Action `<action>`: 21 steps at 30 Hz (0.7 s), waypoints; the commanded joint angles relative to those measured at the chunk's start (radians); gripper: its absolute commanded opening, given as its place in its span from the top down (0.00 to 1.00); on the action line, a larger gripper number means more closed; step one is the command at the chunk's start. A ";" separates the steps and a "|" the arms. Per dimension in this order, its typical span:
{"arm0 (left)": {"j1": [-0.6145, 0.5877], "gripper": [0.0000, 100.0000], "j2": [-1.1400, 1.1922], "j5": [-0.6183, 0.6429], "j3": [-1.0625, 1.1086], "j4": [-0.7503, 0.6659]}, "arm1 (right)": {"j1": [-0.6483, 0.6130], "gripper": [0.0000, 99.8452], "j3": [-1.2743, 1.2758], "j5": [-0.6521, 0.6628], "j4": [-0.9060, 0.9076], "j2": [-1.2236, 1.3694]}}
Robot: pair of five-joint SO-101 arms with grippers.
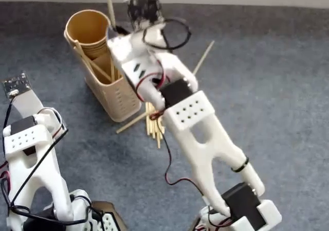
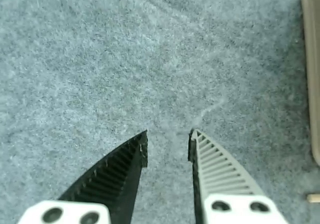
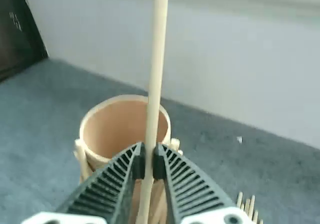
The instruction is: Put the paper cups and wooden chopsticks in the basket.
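Note:
A beige slotted basket stands on the carpet with stacked paper cups and a few wooden chopsticks inside. My right gripper hovers over the basket, shut on one upright chopstick; the same chopstick sticks up above the cups. In the right wrist view the top paper cup sits just behind the fingers. A loose bundle of chopsticks lies by the basket, and one more chopstick lies farther back. My left gripper is open over bare carpet.
Grey carpet covers the whole work area. The basket wall and a chopstick end edge the left wrist view. The left arm stands at the near left, apart from the basket. A pale wall runs behind.

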 commanded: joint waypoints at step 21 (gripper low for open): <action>0.022 0.83 -0.008 -0.035 -0.007 -0.009 | 0.039 0.71 -0.331 0.112 0.538 -0.237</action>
